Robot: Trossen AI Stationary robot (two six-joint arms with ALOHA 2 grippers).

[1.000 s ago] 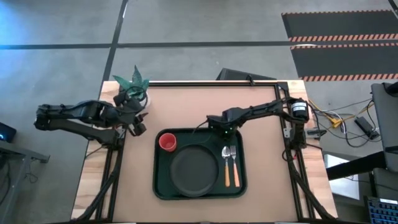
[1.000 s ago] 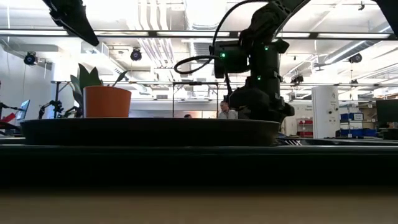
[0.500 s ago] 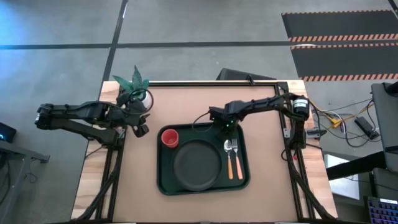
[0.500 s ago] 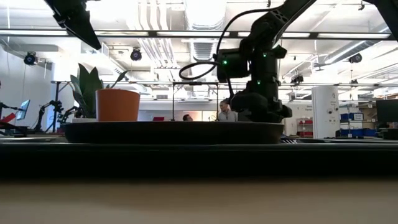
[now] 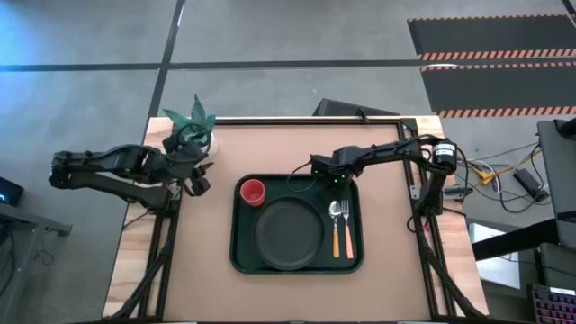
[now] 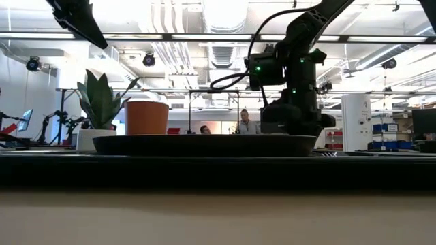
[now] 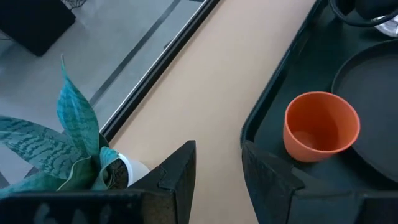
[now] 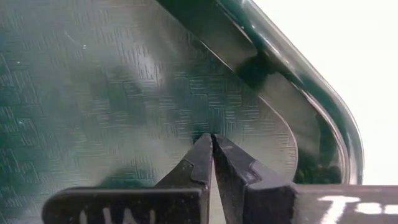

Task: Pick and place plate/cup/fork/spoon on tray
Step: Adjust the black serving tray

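The right gripper (image 8: 211, 149) has its two fingers pressed together with no gap showing, their tips on the textured floor of the tray (image 8: 74, 81) close to its raised rim, at the far right corner. From above, the right gripper (image 5: 334, 181) sits at the tray's (image 5: 236, 256) far edge, just beyond the heads of the cutlery, and its arm runs back to the right toward the table's far right side. The spoon (image 5: 334, 229) and fork (image 5: 346, 229) lie side by side on the right part of the tray, silver heads toward the far side, orange handles toward the near side, the spoon on the left of the pair and just beside the plate (image 5: 289, 234). The plate lies flat in the middle of the tray. The cup (image 5: 253, 192) stands upright in the tray's far left corner, just beside the plate's rim. In the low view the cup (image 6: 146, 118) rises above the tray's dark edge with the right gripper (image 6: 298, 121) to its right. The left gripper (image 7: 216, 180) has its fingers apart with a clear gap between them, holding nothing; it hangs over the bare table left of the tray, near the plant (image 5: 193, 124) in its white pot at the table's far left corner.
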